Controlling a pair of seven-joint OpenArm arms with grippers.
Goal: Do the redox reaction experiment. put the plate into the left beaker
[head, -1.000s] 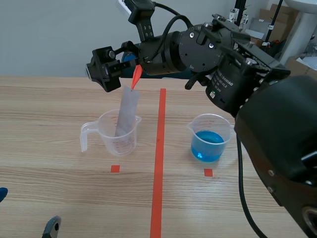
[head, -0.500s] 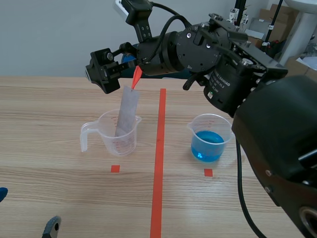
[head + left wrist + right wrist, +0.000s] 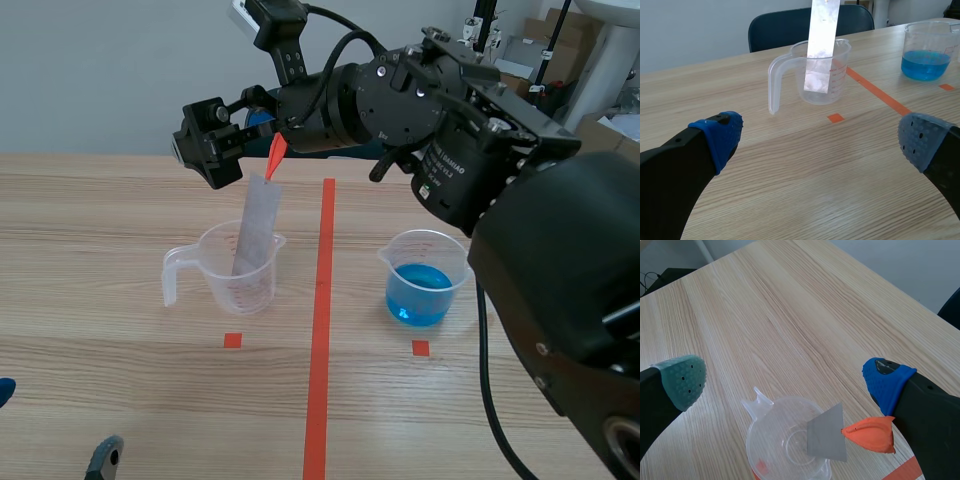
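Note:
A grey plate (image 3: pixel 257 225) with an orange-red tab (image 3: pixel 276 152) on its top end stands leaning inside the clear left beaker (image 3: pixel 225 285). My right gripper (image 3: pixel 235 135) hovers open just above it, the arm reaching across from the right. In the right wrist view the plate (image 3: pixel 826 439) and tab (image 3: pixel 870 434) sit in the beaker (image 3: pixel 775 440) under my open right gripper (image 3: pixel 785 380), the tab close below the blue-padded finger. My left gripper (image 3: pixel 820 140) is open and low near the front edge, with the beaker (image 3: pixel 837 75) and plate (image 3: pixel 821 45) ahead.
A second clear beaker (image 3: pixel 425 280) holding blue liquid stands right of the centre tape line, also seen as the blue beaker (image 3: pixel 930 50) ahead and to the side of the left gripper. A dark chair (image 3: pixel 780 30) stands beyond the table's far edge.
My right gripper has stayed in place above the beaker. The plate stays leaning in the beaker. The left arm has not moved.

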